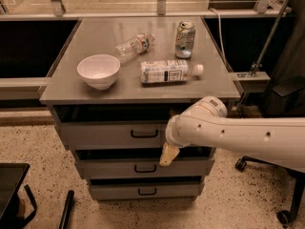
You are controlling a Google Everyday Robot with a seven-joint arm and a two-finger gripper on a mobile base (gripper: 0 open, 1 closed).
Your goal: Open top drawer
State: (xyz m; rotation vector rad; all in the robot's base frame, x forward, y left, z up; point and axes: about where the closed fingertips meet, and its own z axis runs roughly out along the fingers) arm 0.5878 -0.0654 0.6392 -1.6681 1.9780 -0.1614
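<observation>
Top drawer [102, 136]: front up-left of gripper [168, 155]; dark gap along its top edge.
Grip: nothing.
Drawers: three, stacked.

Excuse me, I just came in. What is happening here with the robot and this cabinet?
A white robot arm reaches in from the right toward a grey three-drawer cabinet. Its gripper hangs in front of the top drawer, just right of its black handle, not on it. The drawer does not look pulled out yet. On top are a white bowl, a standing can, a clear bottle and a labelled bottle, both lying down.
</observation>
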